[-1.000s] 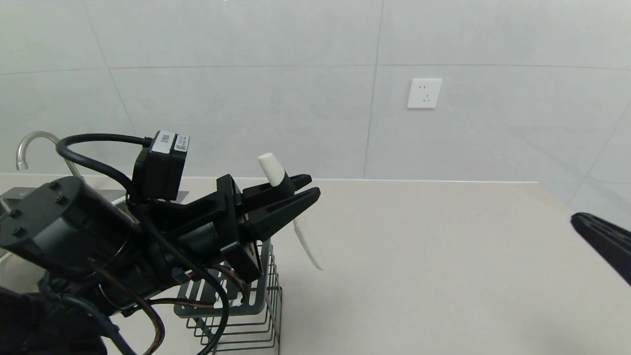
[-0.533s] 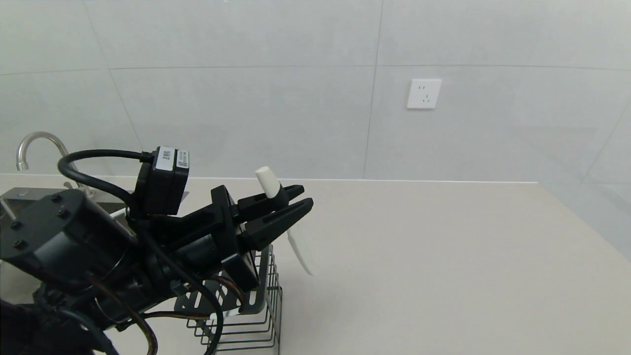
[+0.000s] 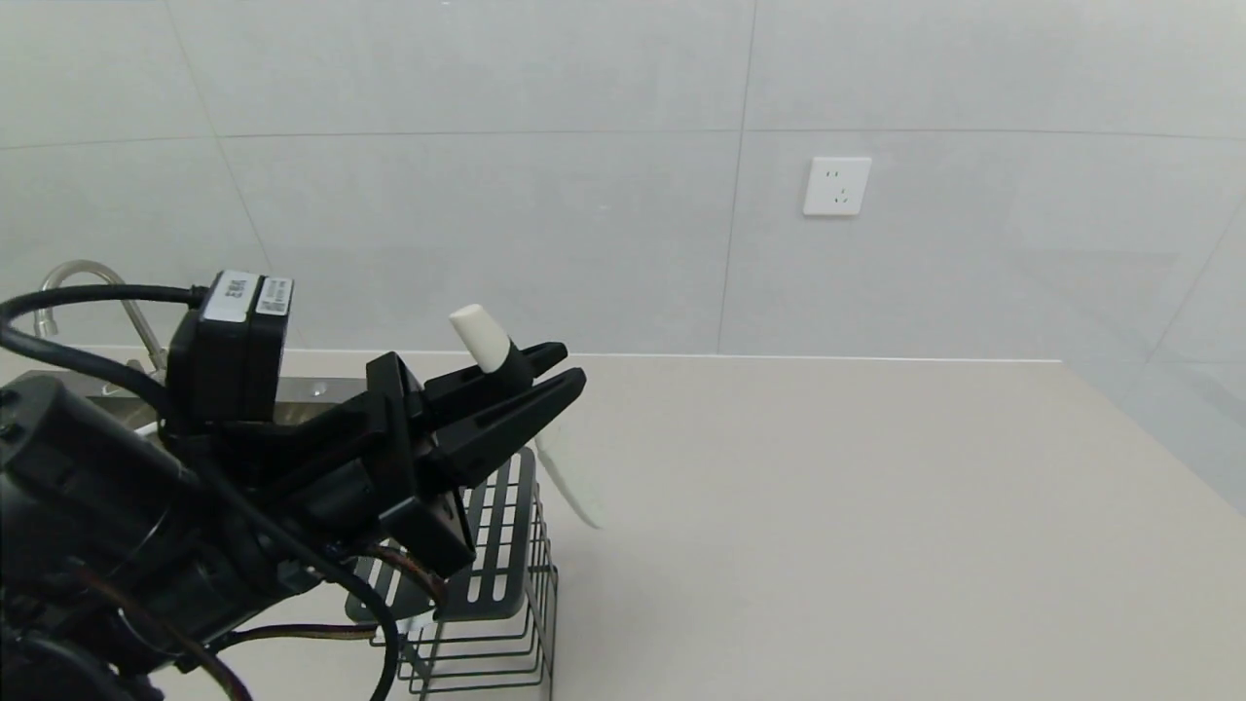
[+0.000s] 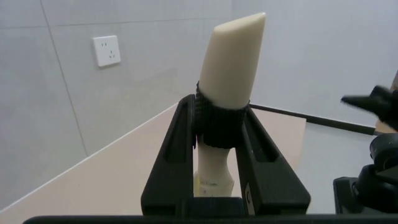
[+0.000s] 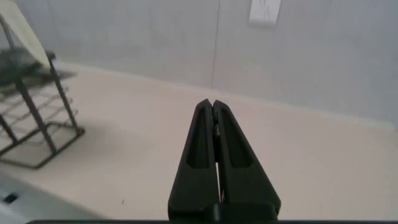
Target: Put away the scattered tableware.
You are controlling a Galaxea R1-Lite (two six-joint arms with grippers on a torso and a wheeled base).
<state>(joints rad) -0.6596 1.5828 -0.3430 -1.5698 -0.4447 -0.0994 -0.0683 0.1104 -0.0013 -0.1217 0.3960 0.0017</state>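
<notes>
Left tool (image 3: 560, 368), at the lower left of the head view, pinches a white knife (image 3: 479, 337) by its handle, the blade slanting down past the right edge of the wire rack (image 3: 506, 584) on the desk (image 3: 827, 506). Right tool (image 5: 212, 107) hangs above the desk with its fingers pressed together. Beyond, a socket (image 3: 836, 185) sits on the wall at upper right.

large pale grey wall tiles (image 3: 487, 146) are rising behind a beige bench (image 3: 827, 487). a white socket (image 3: 837, 185) is sitting on the wall above the bench. a curved metal faucet (image 3: 83, 266) is arching at the left, over a steel sink rim (image 3: 321, 387).
</notes>
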